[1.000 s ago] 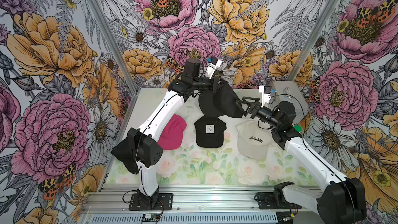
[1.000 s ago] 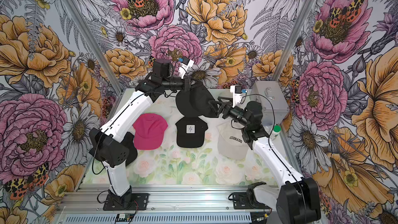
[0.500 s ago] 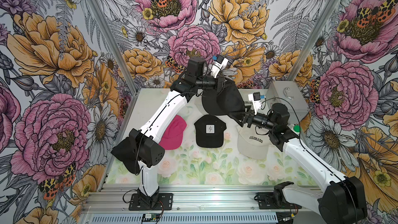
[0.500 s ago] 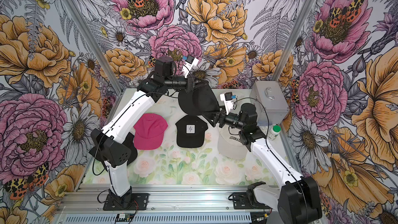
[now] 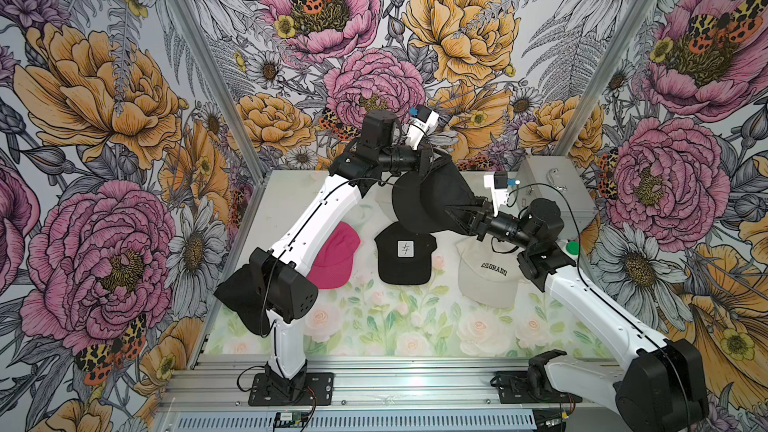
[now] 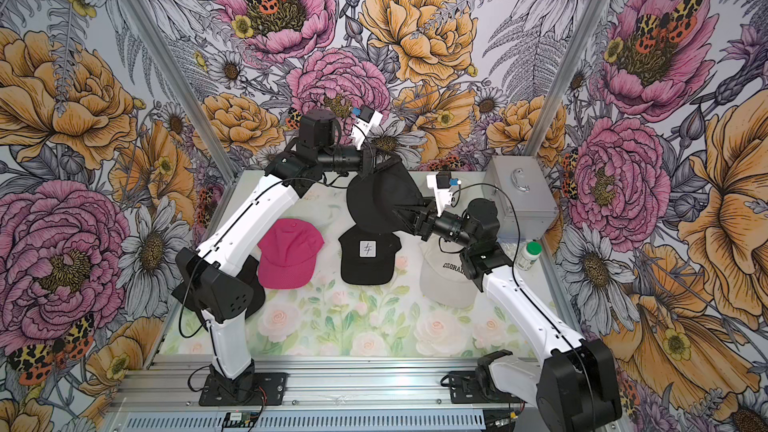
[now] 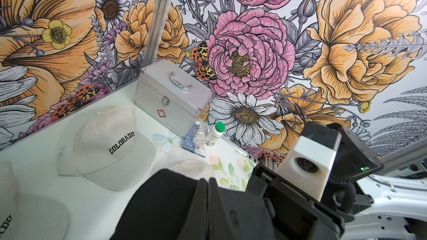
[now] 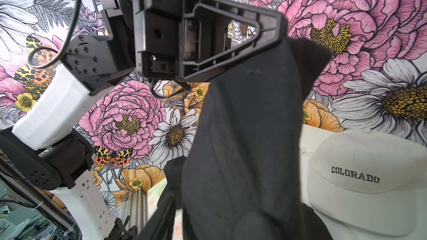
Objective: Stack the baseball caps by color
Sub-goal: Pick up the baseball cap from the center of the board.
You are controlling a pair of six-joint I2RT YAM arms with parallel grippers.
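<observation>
- The desk (image 5: 374,322) carries three caps in a row across mid-frame in both top views: a pink cap (image 5: 334,259) at left, a patched black cap (image 5: 405,257) at centre, and a front cream cap (image 5: 488,280) at right.
- A second black cap (image 5: 432,201) hangs in the air just above the patched one, not yet laid down.
- In the left wrist view, two more cream caps (image 7: 108,148) lie singly at lower left, so I judge cream is far from stacked.
- My left tool (image 7: 208,183) is clamped tight on the hanging cap's cloth.
- My right tool (image 5: 451,211) reaches into the same cap; I cannot tell whether it grips.
</observation>
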